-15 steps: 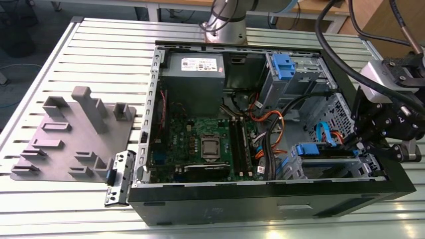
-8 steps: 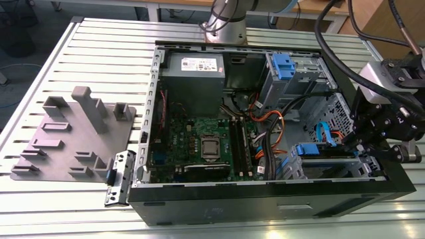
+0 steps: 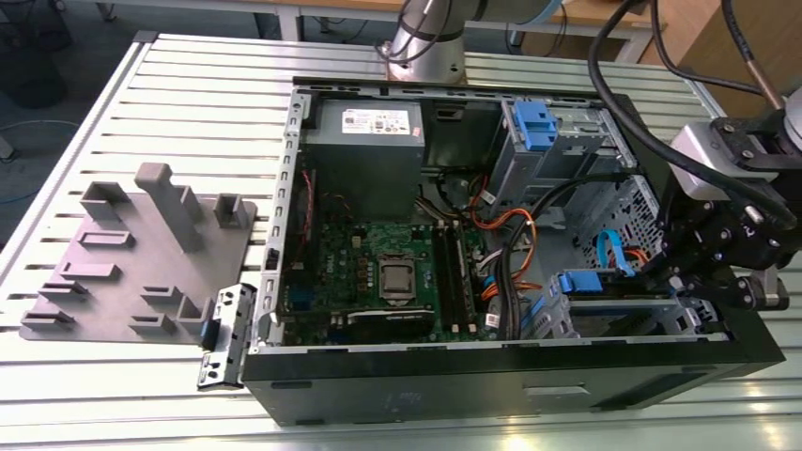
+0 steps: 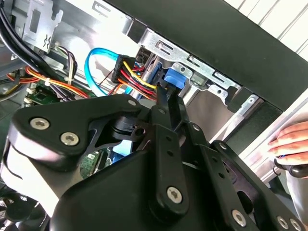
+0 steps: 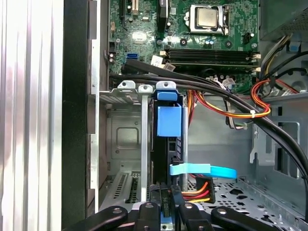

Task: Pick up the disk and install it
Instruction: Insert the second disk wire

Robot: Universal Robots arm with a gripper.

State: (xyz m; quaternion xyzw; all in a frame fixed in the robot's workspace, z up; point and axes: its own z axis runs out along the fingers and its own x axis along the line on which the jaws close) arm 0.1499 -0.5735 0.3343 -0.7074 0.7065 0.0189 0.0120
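The disk (image 3: 587, 282) stands on edge in the metal drive bay (image 3: 626, 315) at the front corner of the open computer case, on the exterior view's right. In the first wrist view the disk (image 5: 166, 144) shows as a dark slab with a blue rail tab on its end, set between the bay's metal walls (image 5: 144, 144). My gripper (image 3: 662, 277) reaches down into the case over this bay. In both wrist views the gripper (image 5: 166, 199) (image 4: 162, 96) has its thin black fingers drawn close together on the disk's edge, beside the blue rail end (image 4: 174, 79).
Power cables (image 5: 226, 108) and a blue data cable (image 5: 202, 170) run beside the bay. The motherboard (image 3: 376, 272), grey power supply (image 3: 363, 132) and an upright blue latch cage (image 3: 532, 127) fill the case. A grey fixture plate (image 3: 138, 254) lies on the exterior view's left. A person's hand (image 4: 291, 139) rests outside the case.
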